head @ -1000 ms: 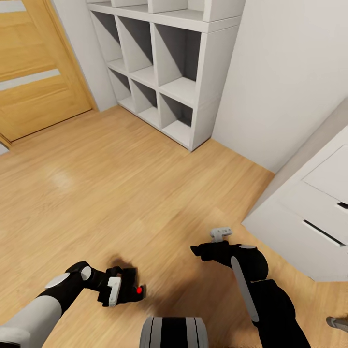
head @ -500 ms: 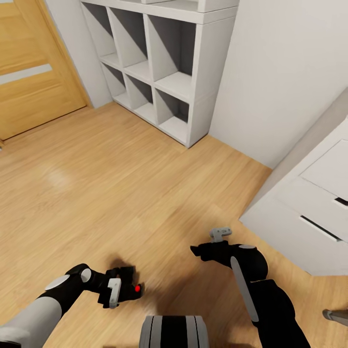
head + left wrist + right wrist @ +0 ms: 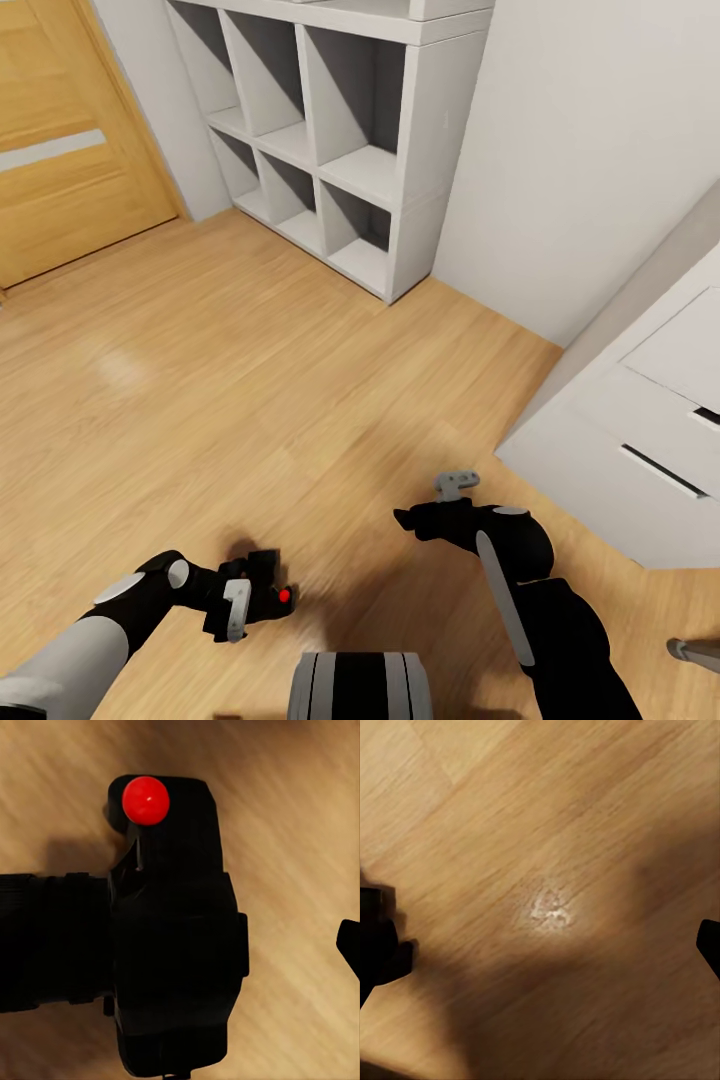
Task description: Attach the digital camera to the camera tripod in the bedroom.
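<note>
Open floor point(image 3: 250, 380) ahead; shelf unit point(image 3: 340, 150), drawers point(image 3: 640, 450) flank.
</note>
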